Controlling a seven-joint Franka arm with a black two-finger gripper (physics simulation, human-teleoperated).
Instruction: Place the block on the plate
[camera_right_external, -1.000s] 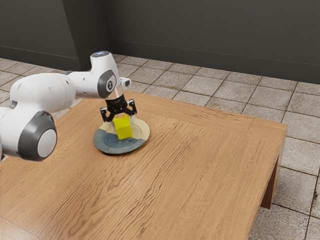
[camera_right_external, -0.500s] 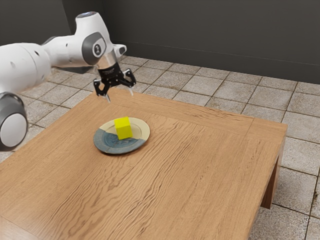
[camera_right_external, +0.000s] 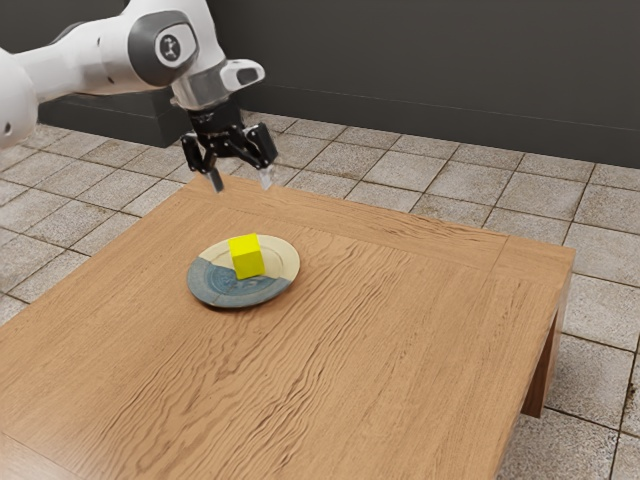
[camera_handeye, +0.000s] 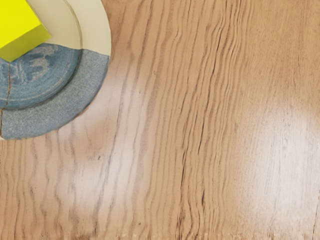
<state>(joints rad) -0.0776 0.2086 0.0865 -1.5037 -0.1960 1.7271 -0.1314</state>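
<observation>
Wooden table (camera_right_external: 400, 350): yellow block (camera_right_external: 247, 258) borne by plate (camera_right_external: 208, 287) beneath the spread claw (camera_right_external: 242, 182).
Block and plate are cropped in the wrist view.

1. The exterior view looks from the robot arm's (camera_right_external: 90, 62) side, obliquely down across the wooden table (camera_right_external: 400, 340) toward the dark wall (camera_right_external: 430, 60) and tiled floor (camera_right_external: 600, 290).
2. The wrist view looks steeply down from the robot arm, much nearer the tabletop.
3. Both share the yellow block (camera_right_external: 246, 258), two-tone plate (camera_right_external: 212, 287) and nearby wood; the wrist view crops block and plate.
</observation>
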